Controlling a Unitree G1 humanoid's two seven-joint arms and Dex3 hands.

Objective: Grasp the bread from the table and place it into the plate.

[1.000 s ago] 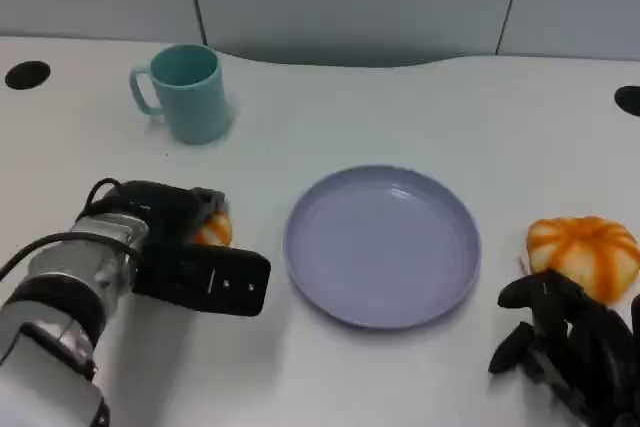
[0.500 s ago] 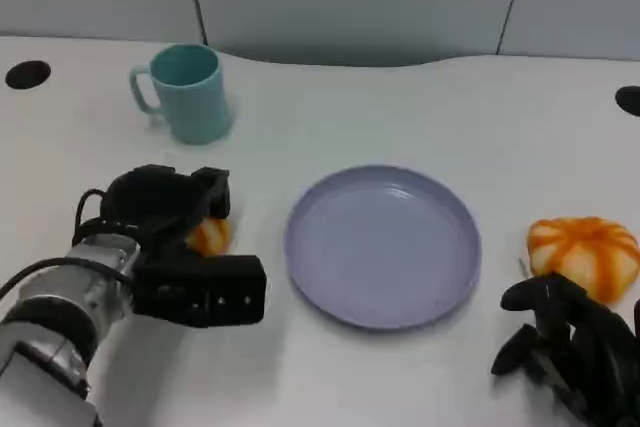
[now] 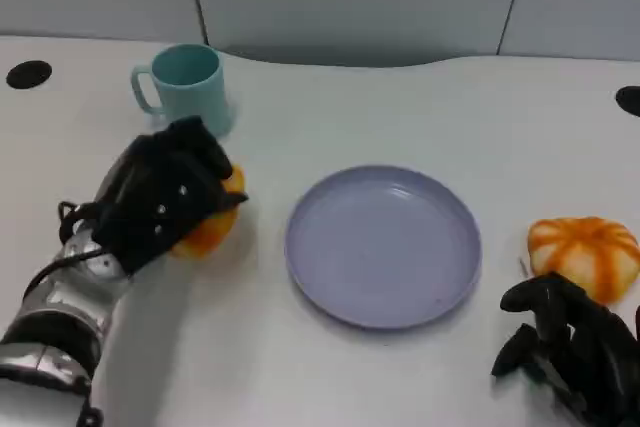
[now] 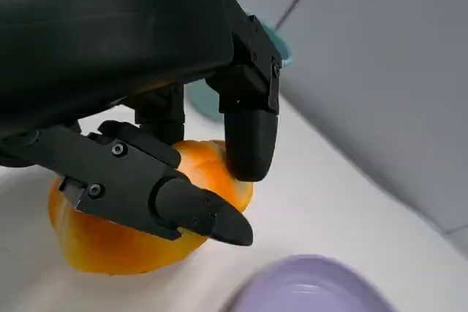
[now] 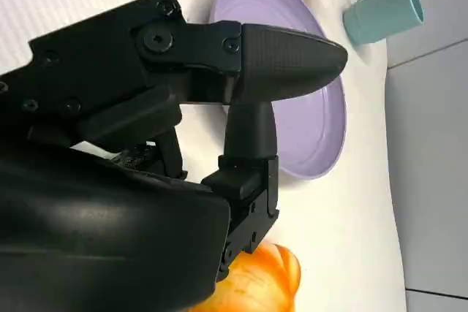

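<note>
An orange bread roll (image 3: 208, 230) lies left of the lavender plate (image 3: 382, 245), and my left hand (image 3: 160, 197) grips it from the side. In the left wrist view the black fingers (image 4: 183, 202) wrap around the roll (image 4: 102, 242), with the plate's rim (image 4: 314, 290) close by. Whether the roll rests on the table or hangs just above it I cannot tell. A second roll, orange with white stripes (image 3: 584, 251), sits right of the plate. My right hand (image 3: 570, 342) rests just in front of it, fingers closed and holding nothing. The right wrist view shows that roll (image 5: 263, 283) beside my right hand (image 5: 183, 144).
A teal cup (image 3: 188, 90) stands behind the left hand, close to its fingers. Black round holes (image 3: 27, 74) mark the white table at the far left and far right. The plate (image 5: 322, 115) and the cup (image 5: 384, 9) lie beyond the right hand's fingers.
My left hand has turned and swung forward to the orange roll, and its fingers have closed around it. The right hand has stayed put.
</note>
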